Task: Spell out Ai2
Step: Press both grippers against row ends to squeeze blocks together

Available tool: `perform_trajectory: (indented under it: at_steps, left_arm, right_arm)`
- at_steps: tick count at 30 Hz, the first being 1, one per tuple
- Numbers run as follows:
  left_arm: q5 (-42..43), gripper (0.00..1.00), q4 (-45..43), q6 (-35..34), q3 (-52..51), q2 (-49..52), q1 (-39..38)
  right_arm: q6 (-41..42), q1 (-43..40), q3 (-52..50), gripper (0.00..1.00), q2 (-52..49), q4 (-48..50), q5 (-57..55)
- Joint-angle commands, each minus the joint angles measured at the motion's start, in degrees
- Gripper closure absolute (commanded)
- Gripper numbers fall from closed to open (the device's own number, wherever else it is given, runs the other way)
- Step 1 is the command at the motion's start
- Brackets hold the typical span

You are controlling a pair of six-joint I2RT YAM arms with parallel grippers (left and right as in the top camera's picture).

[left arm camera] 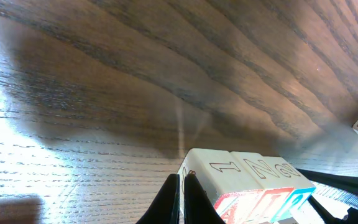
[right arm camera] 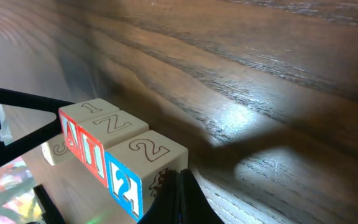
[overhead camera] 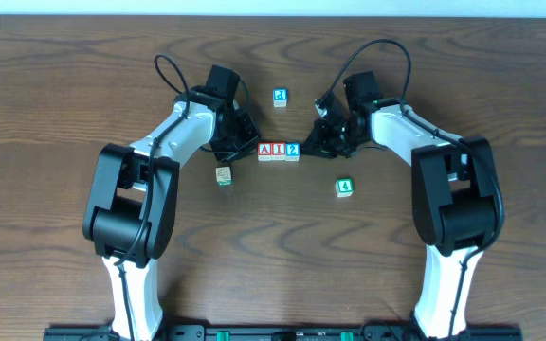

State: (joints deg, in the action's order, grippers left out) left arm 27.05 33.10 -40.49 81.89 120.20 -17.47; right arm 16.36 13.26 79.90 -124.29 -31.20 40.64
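Well, on the wide wooden tabletop (overhead camera: 64,76) I judge the spelling all but done, and the step in hand is squaring up the row (overhead camera: 279,151). The left hand (overhead camera: 246,144) sits at the left end of it and the right hand (overhead camera: 317,142) at the right end. In each wrist view the two fingers (left arm camera: 166,202) lie pressed together, clenched on nothing, so I am using them as blunt pushers.

To do this well I would nudge gently, both hands level and aimed along the line of the row, so that neither end cube twists or rides up. Then I would draw each hand straight outward from its end, not up through the cubes.

The row lies mid-tabletop between the hands and reads left to right:
- The "A" cube (overhead camera: 265,151) is nearest the left hand, whose tips look to touch its end face.
- The "I" cube (overhead camera: 279,151) is in the middle, touching both neighbours.
- The "2" cube (overhead camera: 292,151) is just beside the right hand; whether the hand touches it I cannot tell.

Well apart lie a blue-printed cube (overhead camera: 280,96) on the far side, a green cube (overhead camera: 345,187) near right and a pale cube (overhead camera: 223,175) near left.
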Motion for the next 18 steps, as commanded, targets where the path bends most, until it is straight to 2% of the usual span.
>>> perform_trajectory:
  at_steps: [1, 12, 18]
  left_arm:
    - [0.1, 0.94, 0.1, 0.2, -0.2, 0.3, -0.3]
    - [-4.8, 0.94, 1.1, 2.3, -0.2, 0.3, 0.2]
    - [-5.0, 0.94, 1.6, 5.4, 2.4, -2.3, 1.4]
  right_arm:
    - [1.0, 0.2, -0.1, 0.98, -0.5, 0.1, -0.2]
    - [1.6, -0.7, 0.2, 0.98, -0.2, -0.5, -2.3]
    - [1.1, -3.8, 2.6, 0.98, 3.8, -3.5, -2.3]
